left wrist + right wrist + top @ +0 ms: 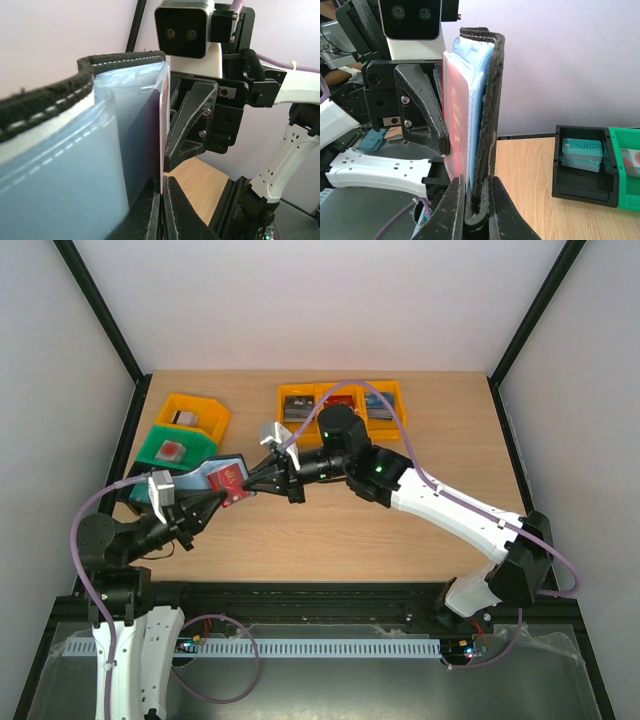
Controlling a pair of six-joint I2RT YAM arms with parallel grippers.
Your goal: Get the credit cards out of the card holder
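Observation:
The black card holder (203,478) hangs open above the table between my two grippers, its grey-blue pockets (60,165) facing the left wrist camera. My right gripper (252,482) is shut on the holder's black folded edge (487,100), jaws clamped at the bottom of the right wrist view (477,186). A red credit card (233,488) sticks out of a pocket. My left gripper (164,182) is shut on that card's thin edge (163,125). In the right wrist view the red card (456,125) stands against the blue pockets, with the left gripper's fingers (422,112) at its left edge.
Orange bins (340,390) at the back hold several cards. At the left stand an orange bin (196,410), a green bin (176,447) and a black bin (580,167) holding a teal card. Bare wood lies under and in front of the grippers.

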